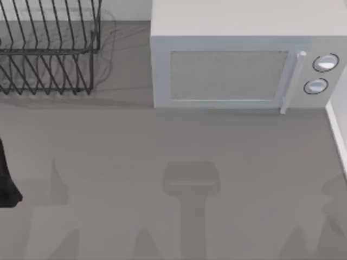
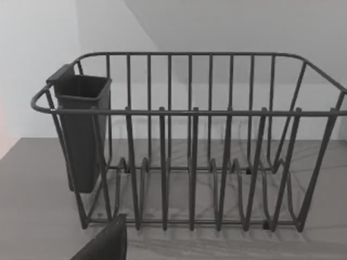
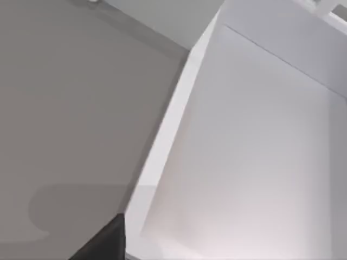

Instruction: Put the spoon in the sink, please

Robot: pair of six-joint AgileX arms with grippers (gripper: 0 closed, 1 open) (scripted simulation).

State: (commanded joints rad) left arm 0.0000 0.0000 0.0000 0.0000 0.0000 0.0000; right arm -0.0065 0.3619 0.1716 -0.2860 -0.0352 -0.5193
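Grey tabletop (image 1: 162,141) fills the middle and lower part of the top view, bare but for soft shadows. At the upper left of that frame stands a dark wire dish rack (image 1: 46,49), and from the upper middle across to the upper right sits a white microwave (image 1: 238,65), door closed, with its bar handle (image 1: 291,81) and two round knobs (image 1: 321,73) on its right side. Rack and microwave stand apart with a strip of table between them. At the right edge of the frame, below the microwave, runs the white rim of the sink (image 1: 337,130).

Our left arm (image 1: 6,179) shows as a dark shape at the left edge of the top view, well below the rack. Its wrist view faces the rack (image 2: 206,141) side-on: upright wires, a row of plate dividers along the bottom, and a dark utensil cup (image 2: 81,130) hung at one end. A dark part of the left gripper (image 2: 105,244) sits near the rack's base; whether it is parted or closed we cannot tell.

In the right wrist view we look down into the sink (image 3: 249,141), its pale basin beside the grey table (image 3: 76,108), with a dark part of the right gripper (image 3: 105,241) just by the rim (image 3: 162,135); its state we cannot tell either. Where the spoon lies we cannot tell
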